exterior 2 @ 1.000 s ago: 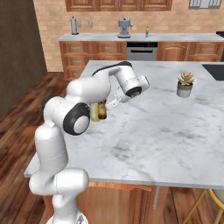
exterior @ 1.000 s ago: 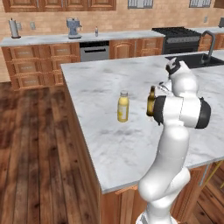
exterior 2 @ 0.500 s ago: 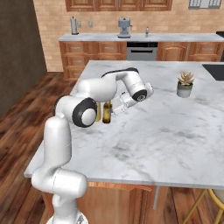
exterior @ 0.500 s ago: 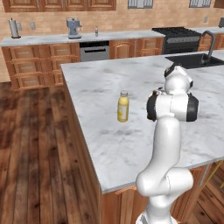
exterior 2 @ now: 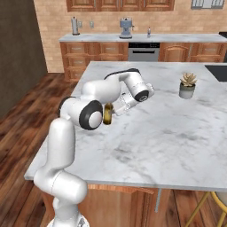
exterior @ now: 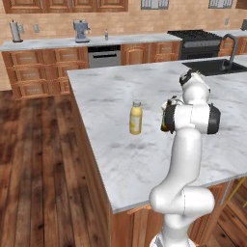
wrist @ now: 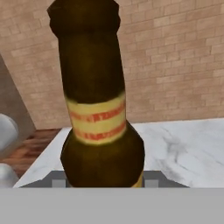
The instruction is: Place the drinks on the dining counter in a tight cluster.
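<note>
A slim dark brown glass bottle (wrist: 97, 100) with a yellow and red label looms close in the hand view, upright between my fingertips. My gripper (wrist: 105, 181) is shut on its lower body. In the left base view this brown bottle (exterior: 165, 121) peeks out from behind my forearm, over the dining counter (exterior: 111, 91). The stout yellow bottle (exterior: 136, 117) with a pale cap stands on the marble a short way to its left. From the right base view my gripper (exterior 2: 116, 107) reaches back toward my own shoulder, with the bottle (exterior 2: 107, 114) beside it.
A black sink (exterior: 212, 66) with a faucet (exterior: 231, 43) sits at the island's far right. A small potted plant (exterior 2: 188, 85) stands on the marble further right. The wall counter (exterior 2: 146, 38) with a coffee machine runs along the back. The island's left edge drops to wooden floor.
My arm has barely moved, its elbow still upright over the bottle. The brown bottle stays near the same spot beside the yellow one, still gripped.
</note>
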Controlling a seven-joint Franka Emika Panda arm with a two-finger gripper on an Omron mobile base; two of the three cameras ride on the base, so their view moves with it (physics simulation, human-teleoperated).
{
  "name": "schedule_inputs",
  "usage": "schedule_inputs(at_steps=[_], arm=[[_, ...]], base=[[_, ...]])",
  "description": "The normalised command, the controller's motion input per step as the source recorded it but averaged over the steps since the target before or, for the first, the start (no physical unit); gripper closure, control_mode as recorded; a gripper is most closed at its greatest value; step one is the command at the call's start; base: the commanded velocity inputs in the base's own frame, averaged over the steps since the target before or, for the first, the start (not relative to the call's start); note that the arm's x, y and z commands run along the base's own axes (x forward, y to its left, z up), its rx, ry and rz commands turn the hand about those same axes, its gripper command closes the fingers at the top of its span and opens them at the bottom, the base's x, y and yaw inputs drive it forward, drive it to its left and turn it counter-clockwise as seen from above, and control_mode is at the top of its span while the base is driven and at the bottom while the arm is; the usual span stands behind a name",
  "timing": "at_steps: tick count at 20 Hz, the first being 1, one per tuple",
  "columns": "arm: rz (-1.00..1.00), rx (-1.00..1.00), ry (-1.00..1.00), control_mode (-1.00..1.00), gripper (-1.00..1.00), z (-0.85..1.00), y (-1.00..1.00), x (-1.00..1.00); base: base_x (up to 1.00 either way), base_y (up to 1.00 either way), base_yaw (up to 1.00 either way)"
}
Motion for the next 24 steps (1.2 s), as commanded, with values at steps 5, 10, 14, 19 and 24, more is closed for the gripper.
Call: schedule_inputs(at_steps=[5,10,14,19,24], arm=[[0.0,0.0,-0.03,-1.0,1.0,0.0,0.36,0.0],[0.0,-0.03,-0.01,-1.0,1.0,0.0,0.16,0.05],[0.0,-0.05,0.0,-1.0,1.0,0.0,0.0,0.13],[0.0,-0.08,0.0,-1.0,1.0,0.0,0.0,0.19],[0.0,-0.07,0.03,-1.0,1.0,-0.01,0.0,0.11]], base=[[0.0,0.0,0.0],[0.0,0.0,0.0],[0.0,0.0,0.0],[0.0,0.0,0.0],[0.0,0.0,0.0]])
